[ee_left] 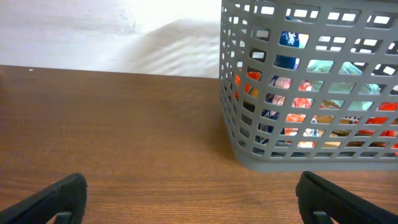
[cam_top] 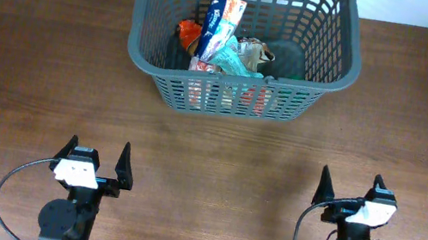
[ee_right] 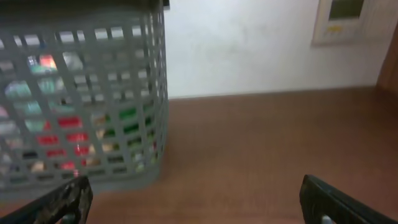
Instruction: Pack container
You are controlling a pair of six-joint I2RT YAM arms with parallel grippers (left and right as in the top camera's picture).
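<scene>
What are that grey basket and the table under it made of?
Basket: looks like moulded plastic, matte dark grey; the even slotted lattice and thick smooth rim suggest it. Table: wood or a wood-look laminate, brown with grain streaks and a slight sheen; which cannot be told.

Behind the brown wood-grain table (cam_top: 32, 63) stands a white wall (ee_left: 74, 31); above the table's far edge, a pale framed panel (ee_right: 351, 18).
</scene>
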